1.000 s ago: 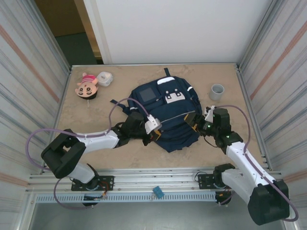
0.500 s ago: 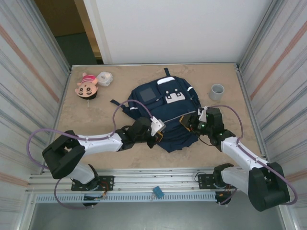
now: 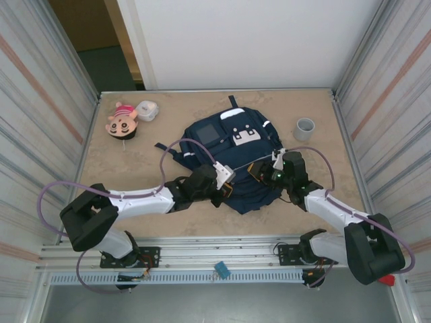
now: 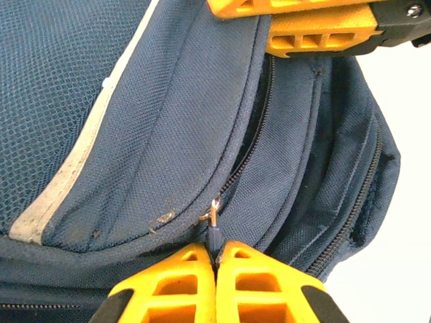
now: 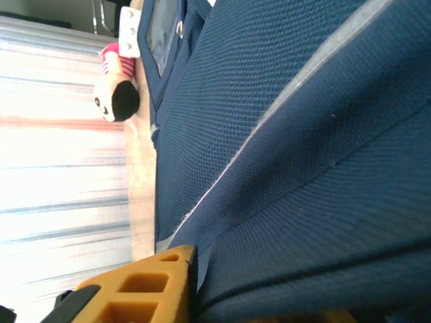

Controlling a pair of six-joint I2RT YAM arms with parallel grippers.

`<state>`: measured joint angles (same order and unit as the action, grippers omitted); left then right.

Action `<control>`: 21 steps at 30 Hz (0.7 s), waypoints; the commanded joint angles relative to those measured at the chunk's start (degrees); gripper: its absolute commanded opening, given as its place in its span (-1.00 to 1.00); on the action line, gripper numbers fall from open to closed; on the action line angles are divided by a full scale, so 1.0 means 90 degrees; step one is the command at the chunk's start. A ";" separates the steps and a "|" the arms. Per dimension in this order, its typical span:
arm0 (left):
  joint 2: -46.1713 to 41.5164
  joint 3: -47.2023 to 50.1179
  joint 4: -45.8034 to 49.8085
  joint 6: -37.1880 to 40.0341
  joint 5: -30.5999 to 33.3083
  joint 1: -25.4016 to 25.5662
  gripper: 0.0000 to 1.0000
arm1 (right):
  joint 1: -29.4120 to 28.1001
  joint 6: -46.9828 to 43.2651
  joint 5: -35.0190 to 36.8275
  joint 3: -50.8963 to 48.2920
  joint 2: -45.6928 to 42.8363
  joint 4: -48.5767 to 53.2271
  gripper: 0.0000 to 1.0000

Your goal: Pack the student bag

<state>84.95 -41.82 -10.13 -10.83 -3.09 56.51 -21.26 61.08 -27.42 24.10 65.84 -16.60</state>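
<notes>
The student bag (image 3: 232,145) is a navy backpack lying flat in the middle of the table, with a grey patch and white stripes. My left gripper (image 3: 225,188) sits at its near left edge. In the left wrist view, that gripper (image 4: 215,254) is shut on the dark zipper pull (image 4: 214,234) of a partly open zipper. My right gripper (image 3: 259,171) is on the bag's near right part, its jaws closing on a fold of the fabric. Its orange fingers (image 4: 316,27) show nearly together beside the zipper opening. One finger (image 5: 155,282) presses against the navy cloth (image 5: 303,168).
A doll head with a pink hat (image 3: 122,120) and a white container (image 3: 147,110) lie at the back left. A grey cup (image 3: 305,128) stands at the back right. Metal walls close in both sides. The doll (image 5: 114,94) also shows past the bag.
My right gripper has moved left onto the bag and is closing on its fabric. My left gripper has barely moved, still holding the zipper pull.
</notes>
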 commanded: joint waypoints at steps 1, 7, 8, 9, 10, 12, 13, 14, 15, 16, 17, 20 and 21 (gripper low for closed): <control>-0.0025 -0.0243 -0.0288 -0.0278 0.0209 0.0064 -1.00 | -0.0224 0.0110 0.0068 -0.0007 0.0142 -0.0528 -0.72; 0.0019 -0.0325 -0.0470 -0.0424 0.0134 0.0169 -1.00 | -0.0800 0.0173 0.0307 0.0205 0.0384 -0.0705 -0.88; 0.0051 -0.0357 -0.0497 -0.0375 0.0054 0.0194 -1.00 | -0.0878 0.0193 0.0324 0.0241 0.0415 -0.0756 -0.89; 0.0077 -0.0396 -0.0488 -0.0348 0.0017 0.0223 -1.00 | -0.0938 0.0204 0.0347 0.0275 0.0446 -0.0786 -0.90; 0.0109 -0.0433 -0.0488 -0.0337 -0.0022 0.0239 -1.00 | -0.0996 0.0214 0.0359 0.0315 0.0475 -0.0802 -0.92; 0.0149 -0.0461 -0.0522 -0.0382 -0.0070 0.0249 -1.00 | -0.1100 0.0215 0.0371 0.0382 0.0503 -0.0797 -0.93; 0.0159 -0.0448 -0.0598 -0.0421 -0.0080 0.0244 -1.00 | -0.1146 0.0206 0.0382 0.0402 0.0504 -0.0792 -0.93; 0.0158 -0.0428 -0.0681 -0.0462 -0.0091 0.0240 -1.00 | -0.1171 0.0215 0.0400 0.0416 0.0501 -0.0782 -0.94; 0.0153 -0.0396 -0.0774 -0.0500 -0.0103 0.0241 -1.00 | -0.1208 0.0215 0.0426 0.0423 0.0491 -0.0778 -0.94; 0.0154 -0.0376 -0.0845 -0.0538 -0.0101 0.0243 -1.00 | -0.1237 0.0214 0.0447 0.0427 0.0475 -0.0770 -0.95; 0.0149 -0.0384 -0.0892 -0.0564 -0.0070 0.0244 -1.00 | -0.1268 0.0215 0.0476 0.0428 0.0460 -0.0753 -0.95; 0.0146 -0.0402 -0.1010 -0.0650 0.0032 0.0239 -1.00 | -0.1389 0.0215 0.0534 0.0430 0.0437 -0.0705 -0.97; 0.0137 -0.0411 -0.1041 -0.0661 0.0062 0.0238 -1.00 | -0.1437 0.0210 0.0555 0.0428 0.0428 -0.0695 -0.98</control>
<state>86.48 -42.63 -9.63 -16.01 -1.50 57.67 -31.31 62.57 -18.94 26.48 69.82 -22.59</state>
